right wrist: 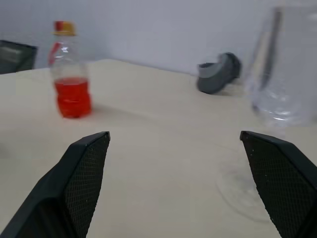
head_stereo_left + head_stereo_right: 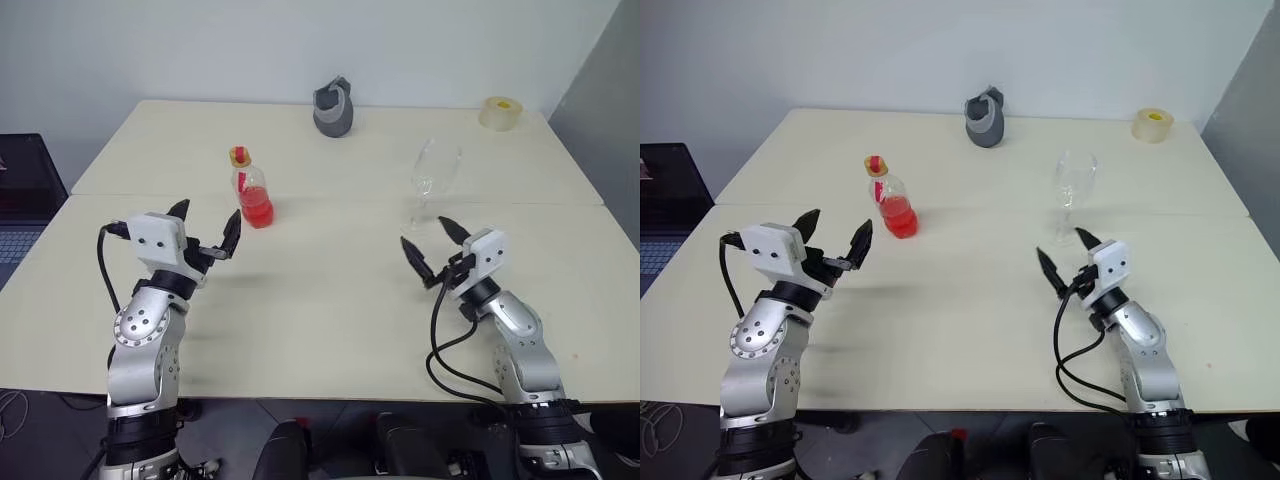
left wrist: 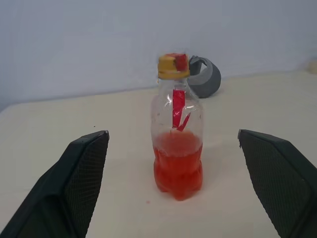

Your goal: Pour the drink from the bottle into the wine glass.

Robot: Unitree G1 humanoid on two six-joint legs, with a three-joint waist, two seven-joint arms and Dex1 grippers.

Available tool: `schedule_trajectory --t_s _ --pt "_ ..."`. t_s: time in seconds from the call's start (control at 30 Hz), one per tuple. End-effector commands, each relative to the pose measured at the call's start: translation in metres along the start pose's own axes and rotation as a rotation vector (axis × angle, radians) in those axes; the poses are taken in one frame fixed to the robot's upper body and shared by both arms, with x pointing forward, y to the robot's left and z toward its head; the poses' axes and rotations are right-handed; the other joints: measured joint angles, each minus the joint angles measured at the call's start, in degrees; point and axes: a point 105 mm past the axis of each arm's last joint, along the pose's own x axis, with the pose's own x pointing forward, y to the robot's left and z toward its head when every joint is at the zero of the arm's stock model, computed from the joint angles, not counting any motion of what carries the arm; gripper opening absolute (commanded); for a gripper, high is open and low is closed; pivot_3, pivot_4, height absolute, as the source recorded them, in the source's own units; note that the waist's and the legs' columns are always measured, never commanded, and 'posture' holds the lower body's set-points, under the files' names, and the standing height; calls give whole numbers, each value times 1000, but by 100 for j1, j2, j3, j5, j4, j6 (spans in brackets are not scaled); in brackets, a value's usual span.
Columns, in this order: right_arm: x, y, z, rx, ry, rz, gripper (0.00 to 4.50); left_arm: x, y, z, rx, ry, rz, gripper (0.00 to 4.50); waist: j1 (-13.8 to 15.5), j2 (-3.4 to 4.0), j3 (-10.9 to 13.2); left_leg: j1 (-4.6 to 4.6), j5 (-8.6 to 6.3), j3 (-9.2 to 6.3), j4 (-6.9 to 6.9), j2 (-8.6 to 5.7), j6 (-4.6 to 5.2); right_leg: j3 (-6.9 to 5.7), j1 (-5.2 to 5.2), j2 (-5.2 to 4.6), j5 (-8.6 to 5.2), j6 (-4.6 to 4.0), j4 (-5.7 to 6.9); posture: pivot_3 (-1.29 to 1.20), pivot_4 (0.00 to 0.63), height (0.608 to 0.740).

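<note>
The bottle (image 2: 253,190) stands upright on the bench (image 2: 320,310), cap on, its long axis vertical, with red drink (image 3: 177,166) filling nearly the lower half. It lies straight ahead of the left hand (image 2: 205,232), near it and centred between the spread fingers (image 3: 74,193); that hand is clearly the nearer one to it. The glass (image 2: 432,180) stands just beyond the right hand (image 2: 432,246), which is also spread and empty, and well apart from the bottle. Behind them sit a grey container (image 2: 334,108) and a tape roll (image 2: 500,112). The pale bench meets a plain white wall.

Bare table (image 2: 320,290) between bottle (image 2: 251,190) and wine glass (image 2: 430,180).
</note>
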Motion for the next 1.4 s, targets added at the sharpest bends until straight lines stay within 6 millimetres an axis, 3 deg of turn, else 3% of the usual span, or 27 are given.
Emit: schedule_trajectory --t_s 0.03,0.2,0.43,0.93,1.4 --pt "3 13 15 -12 -23 99 4500 11 -3 1 1 -9 -9 4476 2 0 0 0 0 -1 1 -1 0 -1 1 0 0 0 -1 0 150 740" --pt "9 16 20 -14 -22 118 4500 27 0 -23 -16 97 13 4476 3 -1 0 -1 0 -2 3 -3 0 -2 1 0 0 0 -1 0 150 740" --pt "11 32 31 -5 -28 206 4500 53 -5 -39 -27 153 -33 4476 3 -2 0 -5 0 -8 3 -4 0 -9 0 0 0 0 -1 0 150 740" --pt "16 44 45 -8 -50 272 4500 90 -2 -44 -40 157 -49 4476 2 -3 0 -7 0 -11 5 -5 -1 -15 0 0 0 0 -1 0 150 740" --pt "9 79 55 17 -17 511 4500 115 -12 -42 -47 180 -82 4476 0 -5 2 -10 0 -11 8 -11 0 -29 -2 0 0 1 -2 0 150 740"
